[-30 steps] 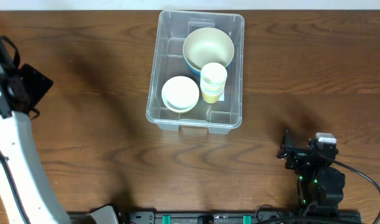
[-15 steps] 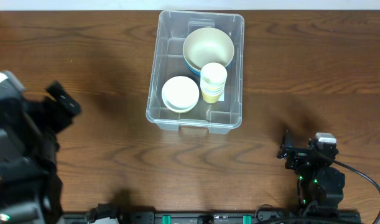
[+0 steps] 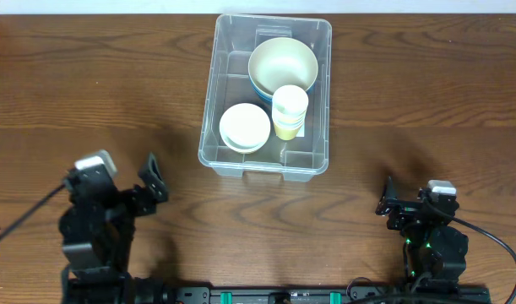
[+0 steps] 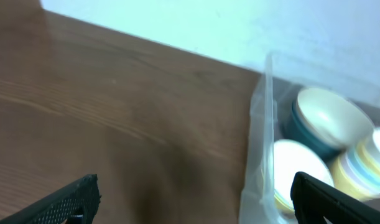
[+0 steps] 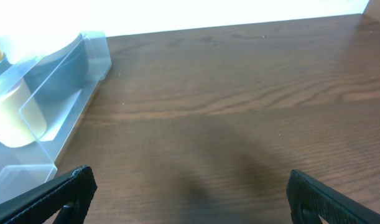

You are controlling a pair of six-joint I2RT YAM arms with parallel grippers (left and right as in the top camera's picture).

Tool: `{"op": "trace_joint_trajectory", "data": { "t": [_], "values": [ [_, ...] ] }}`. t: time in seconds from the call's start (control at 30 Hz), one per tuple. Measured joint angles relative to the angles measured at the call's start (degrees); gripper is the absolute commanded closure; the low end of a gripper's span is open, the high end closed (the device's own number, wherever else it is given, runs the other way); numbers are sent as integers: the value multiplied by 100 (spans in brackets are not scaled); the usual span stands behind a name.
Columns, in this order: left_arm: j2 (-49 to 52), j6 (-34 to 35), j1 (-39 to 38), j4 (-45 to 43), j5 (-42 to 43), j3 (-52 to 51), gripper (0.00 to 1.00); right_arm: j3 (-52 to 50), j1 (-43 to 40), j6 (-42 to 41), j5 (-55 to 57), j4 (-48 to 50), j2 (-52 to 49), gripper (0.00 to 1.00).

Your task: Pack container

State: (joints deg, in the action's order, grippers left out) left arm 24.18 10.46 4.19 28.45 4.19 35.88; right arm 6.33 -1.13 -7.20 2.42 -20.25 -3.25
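Note:
The container [image 3: 263,168], a large clear plastic bin, stands at the back middle of the table. Inside it are a cream bowl with a blue outside [image 3: 283,66], a small white bowl [image 3: 245,127] and a stack of pale cups [image 3: 290,111]. My left gripper [image 3: 127,181] sits low at the front left, open and holding nothing. In its wrist view its gripper [image 4: 193,193] faces the container's left wall [image 4: 261,155]. At the front right my right gripper [image 3: 414,203] is also open and holds nothing. The right wrist view shows the gripper [image 5: 190,193] with the container's corner [image 5: 59,74] to its left.
Bare brown wood table [image 3: 426,101] lies on both sides of the container. A white wall [image 4: 177,25] runs behind the table's far edge. Cables trail from both arm bases at the front edge.
My left arm has swung from the far left edge down to the front left of the table and now sits low there. The right arm and the container's contents have not moved.

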Motion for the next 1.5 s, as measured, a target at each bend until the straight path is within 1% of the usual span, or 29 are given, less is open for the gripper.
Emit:
{"op": "trace_joint_trajectory", "data": {
  "t": [0.23, 0.47, 0.73, 1.03, 1.5],
  "values": [
    [-861, -4, -284, -85, 192, -1001, 2, -2, 0, 0, -2, 0, 0, 1],
    [-1390, -4, -398, -96, 210, -1674, 2, -2, 0, 0, -2, 0, 0, 1],
    [-1895, -4, -411, -308, 212, -2321, 2, -2, 0, 0, 0, 0, 0, 1],
    [-2326, -4, -411, -424, 212, -2684, 2, -2, 0, 0, -2, -2, 0, 1],
    [-2356, -4, -431, -420, 234, -2697, 2, -2, 0, 0, -2, -2, 0, 1]
  ]
}}
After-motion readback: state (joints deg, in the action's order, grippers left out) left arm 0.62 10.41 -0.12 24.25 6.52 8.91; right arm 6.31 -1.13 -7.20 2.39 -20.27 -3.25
